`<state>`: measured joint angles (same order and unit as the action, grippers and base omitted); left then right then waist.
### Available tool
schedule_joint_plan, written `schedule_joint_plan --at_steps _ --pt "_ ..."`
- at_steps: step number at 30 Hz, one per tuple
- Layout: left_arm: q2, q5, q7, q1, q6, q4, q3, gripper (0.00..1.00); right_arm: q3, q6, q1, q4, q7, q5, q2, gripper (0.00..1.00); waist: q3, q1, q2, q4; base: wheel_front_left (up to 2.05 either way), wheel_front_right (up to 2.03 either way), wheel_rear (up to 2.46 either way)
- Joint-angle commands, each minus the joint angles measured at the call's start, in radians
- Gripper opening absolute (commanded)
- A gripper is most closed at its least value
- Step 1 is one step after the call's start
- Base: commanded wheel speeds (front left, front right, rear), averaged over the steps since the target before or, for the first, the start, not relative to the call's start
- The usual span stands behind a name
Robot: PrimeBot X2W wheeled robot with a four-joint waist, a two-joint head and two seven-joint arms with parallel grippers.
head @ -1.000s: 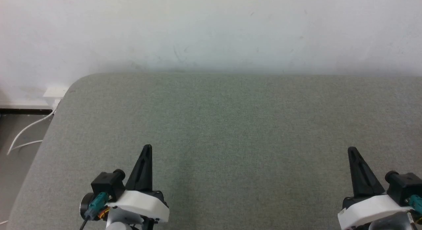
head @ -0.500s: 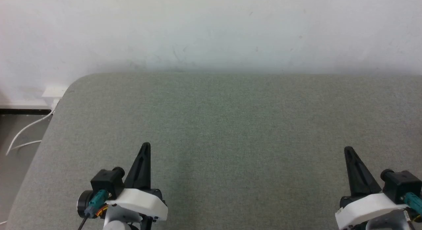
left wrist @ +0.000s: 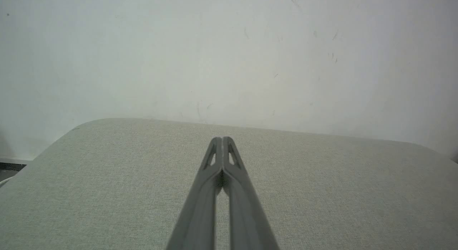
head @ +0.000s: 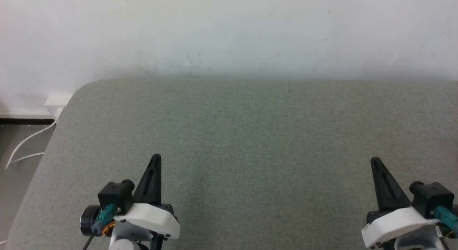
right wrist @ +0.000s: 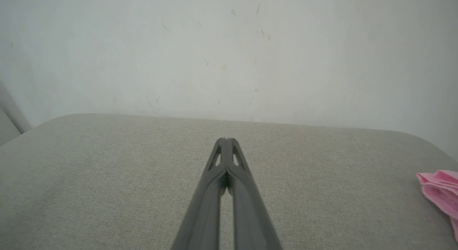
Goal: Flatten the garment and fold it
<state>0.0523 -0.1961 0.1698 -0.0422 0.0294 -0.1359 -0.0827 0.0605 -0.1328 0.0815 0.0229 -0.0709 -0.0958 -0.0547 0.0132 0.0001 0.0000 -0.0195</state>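
Note:
A corner of the pink garment point(right wrist: 441, 190) lies crumpled on the grey cushioned surface at the far right edge of the right wrist view, well to the right of my right gripper point(right wrist: 225, 139). That gripper point(head: 374, 161) is shut and holds nothing, low at the right of the head view. My left gripper point(head: 156, 158) is at the lower left, shut and empty too, its fingers pressed together in the left wrist view point(left wrist: 222, 139). Both hover over bare cloth, fingers pointing toward the wall.
The grey-green padded surface point(head: 250, 135) has a rounded far-left corner and ends against a white wall point(head: 229, 31). Beyond its left edge are floor, a white socket point(head: 55, 99) and a white cable point(head: 25, 144).
Both grippers have drifted slightly left and a little further up in the head view; the whole picture has shifted only a touch. Both stay shut.

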Motion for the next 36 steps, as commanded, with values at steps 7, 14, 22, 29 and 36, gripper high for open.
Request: schedule_joint_plan --at_steps 7,14,22,29,36 --pt "-0.001 0.026 -0.019 0.015 -0.009 0.019 0.012 0.00 -0.008 0.001 -0.021 -0.004 0.008 0.017 0.002 0.00 -0.001 0.0000 0.0000 0.002 0.00 0.00 0.00" --pt "-0.001 0.042 -0.033 0.018 -0.011 0.030 0.019 0.00 -0.013 0.001 -0.026 -0.006 0.014 0.024 0.002 0.00 -0.002 0.0000 0.0000 0.003 0.00 0.00 0.00" --pt "-0.001 0.058 -0.048 0.020 -0.013 0.041 0.026 0.00 -0.018 0.001 -0.032 -0.008 0.020 0.032 0.002 0.00 -0.003 0.0000 0.0000 0.005 0.00 0.00 0.00" --pt "-0.001 0.074 -0.062 0.023 -0.015 0.052 0.032 0.00 -0.023 0.001 -0.038 -0.010 0.026 0.039 0.003 0.00 -0.005 0.0000 0.0000 0.007 0.00 0.00 0.00" --pt "-0.001 0.091 -0.076 0.025 -0.017 0.063 0.039 0.00 -0.028 0.001 -0.044 -0.011 0.032 0.047 0.003 0.00 -0.006 0.0000 0.0000 0.008 0.00 0.00 0.00"
